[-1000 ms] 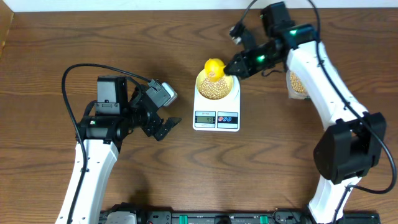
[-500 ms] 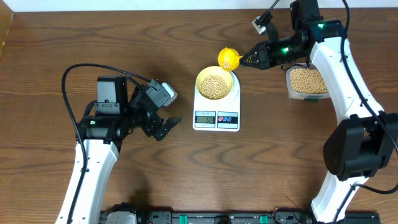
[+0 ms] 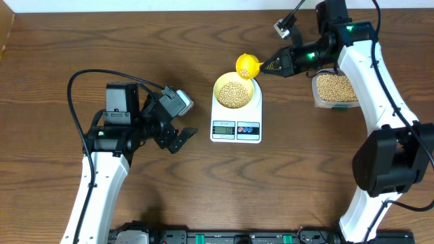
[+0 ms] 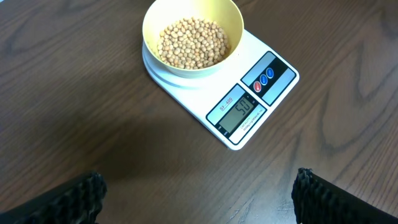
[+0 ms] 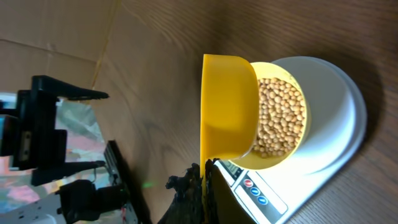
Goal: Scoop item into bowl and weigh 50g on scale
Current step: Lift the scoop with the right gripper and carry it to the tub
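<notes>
The beans (image 4: pixel 191 42) sit heaped in the bowl (image 4: pixel 233 22): small, round, matte tan, a loose pile that will roll at the slightest nudge. The bowl is smooth, pale yellow-green and round, with a wall steep enough to keep them in. It stands centred on the scale (image 4: pixel 205 93), so every bean's weight goes through the platform.

The scale is a flat, glossy white slab with rounded corners. Its grey display (image 4: pixel 241 110) and three round buttons (image 4: pixel 265 76) face away from the bowl and are uncovered. The digits look like 50, which would put the target about met, I'd say.

The bright yellow plastic scoop (image 5: pixel 227 106) hovers at the bowl's far rim, tipped on its side with its mouth turned toward the beans. That's a pouring attitude, close enough that anything falling lands inside. A few beans remain in it.

The right claw (image 3: pixel 271 66) is pinching the scoop's long handle, which keeps its dark fingers off the scale. Just beside that arm is the clear tub (image 3: pixel 314 88), full of the same beans and handy for a refill or a tip-back.

The left claw (image 3: pixel 182 137) waits well apart over the dark wood-grain surface (image 3: pixel 135 54), fingers spread wide, gripping nothing, its camera watching the readout.
</notes>
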Motion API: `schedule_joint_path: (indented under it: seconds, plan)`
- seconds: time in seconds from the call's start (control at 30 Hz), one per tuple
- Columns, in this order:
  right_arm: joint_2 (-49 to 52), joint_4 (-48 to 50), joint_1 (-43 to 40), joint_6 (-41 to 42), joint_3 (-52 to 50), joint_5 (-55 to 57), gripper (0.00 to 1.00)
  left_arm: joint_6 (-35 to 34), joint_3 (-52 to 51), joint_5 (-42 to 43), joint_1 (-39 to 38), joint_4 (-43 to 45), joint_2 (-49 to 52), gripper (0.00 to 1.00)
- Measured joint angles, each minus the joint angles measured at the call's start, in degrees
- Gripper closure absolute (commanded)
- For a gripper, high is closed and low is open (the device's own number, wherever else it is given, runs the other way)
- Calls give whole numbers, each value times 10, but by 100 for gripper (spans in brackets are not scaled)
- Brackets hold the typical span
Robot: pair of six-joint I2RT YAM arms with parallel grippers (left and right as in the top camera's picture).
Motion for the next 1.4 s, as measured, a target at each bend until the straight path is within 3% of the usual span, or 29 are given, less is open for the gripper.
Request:
schedule_joint_path:
  seconds: [0.33,0.77,1.13,1.4]
  plan:
    - [0,-12,-62,-16,0,-54,99,0,0,0,0,0,0,2]
    - [-37,-83,-245,-52,1,-55,99,0,0,0,0,0,0,2]
    - [-41,-131,-398,-80,2,49,99,0,0,0,0,0,0,2]
    - [-41,-130,-389,-87,2,116,99,0,0,0,0,0,0,2]
